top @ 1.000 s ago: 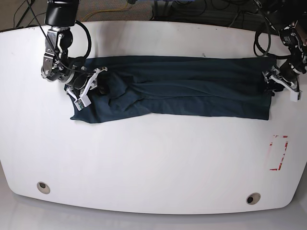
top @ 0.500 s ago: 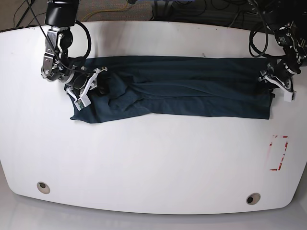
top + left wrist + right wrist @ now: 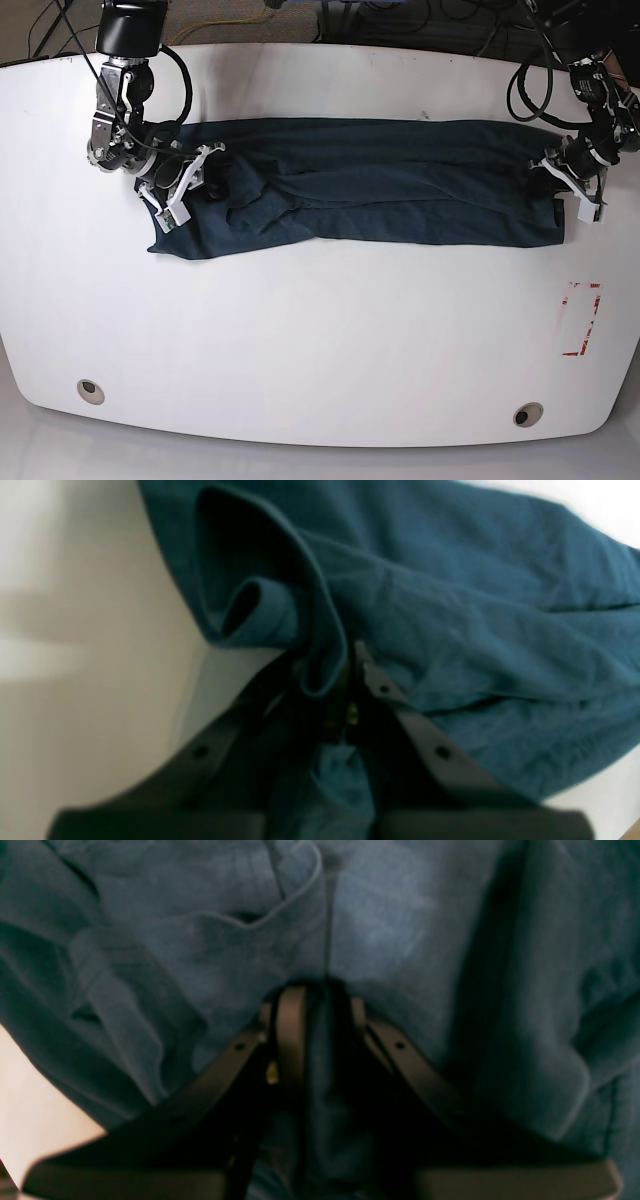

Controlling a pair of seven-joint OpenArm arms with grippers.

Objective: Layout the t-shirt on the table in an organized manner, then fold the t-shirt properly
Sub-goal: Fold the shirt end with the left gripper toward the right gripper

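Right gripper [image 3: 185, 183], at 10 o'clock on the table [image 3: 320, 330], is clenched on bunched cloth at the t-shirt [image 3: 370, 180] end; the wrist view shows fabric pinched between its closed jaws. The t-shirt lies as a long dark teal band across the table's far half, from 10 to 2 o'clock, rumpled at the near-left corner. Left gripper [image 3: 572, 188], at 2 o'clock, grasps the opposite edge, a rolled fold caught between its jaws. Red tape mark [image 3: 580, 320] sits at 4 o'clock; grommet holes [image 3: 90, 390] lie near the front edge.
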